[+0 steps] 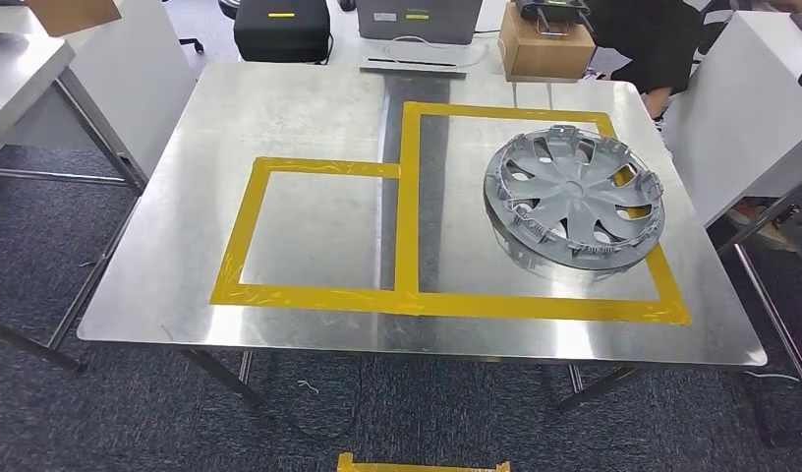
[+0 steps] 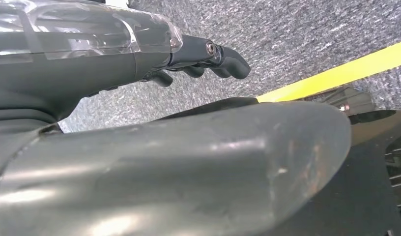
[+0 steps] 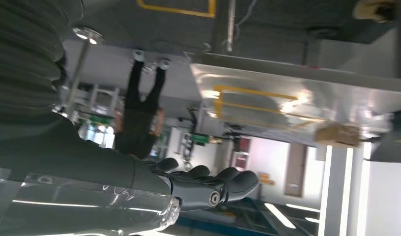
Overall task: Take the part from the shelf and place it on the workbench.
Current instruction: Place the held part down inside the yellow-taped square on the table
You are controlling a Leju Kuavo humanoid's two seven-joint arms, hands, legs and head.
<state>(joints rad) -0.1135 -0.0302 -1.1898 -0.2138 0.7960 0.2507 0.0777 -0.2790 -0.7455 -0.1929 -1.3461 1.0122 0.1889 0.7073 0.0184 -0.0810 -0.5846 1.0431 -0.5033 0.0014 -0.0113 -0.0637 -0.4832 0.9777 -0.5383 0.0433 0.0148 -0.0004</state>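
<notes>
Now both robot hand fingers loosely curled

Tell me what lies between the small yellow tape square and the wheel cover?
In the head view, a yellow tape strip and bare workbench lie before the wheel cover.

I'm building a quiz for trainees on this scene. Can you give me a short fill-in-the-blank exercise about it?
1. The grey hubcap lies on the steel ___.
2. The tape marking rectangles on the workbench is ___.
3. The hubcap sits in the ___ of the two taped rectangles.

Answers: workbench; yellow; larger
</notes>
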